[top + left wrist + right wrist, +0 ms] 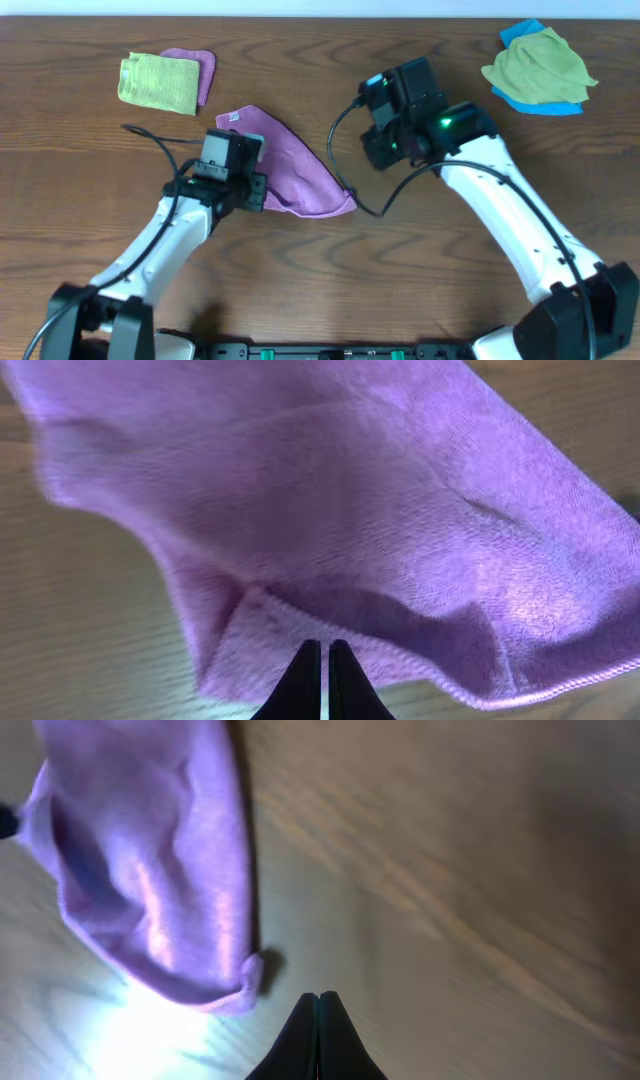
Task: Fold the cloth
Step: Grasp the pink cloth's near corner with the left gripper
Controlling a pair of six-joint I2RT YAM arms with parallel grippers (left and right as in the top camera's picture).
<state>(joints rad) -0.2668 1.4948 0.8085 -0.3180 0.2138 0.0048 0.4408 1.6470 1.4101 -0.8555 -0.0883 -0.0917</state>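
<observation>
The cloth (300, 165) is lilac-purple and lies mid-table, doubled over into a rough triangle with its white label (230, 117) at the far left corner. My left gripper (256, 188) sits at the cloth's left near edge. In the left wrist view its fingertips (325, 645) are shut and rest over the hem of the cloth (350, 490), with no fabric showing between them. My right gripper (372, 158) hovers just right of the cloth. It is shut (318, 998) over bare wood, with the cloth's corner (150, 870) to its left.
A lime-green cloth (158, 82) lies folded on another purple cloth (204, 70) at the far left. A green cloth (540, 65) is heaped on a blue one (520, 35) at the far right. A black cable (375, 207) loops by the cloth's right tip.
</observation>
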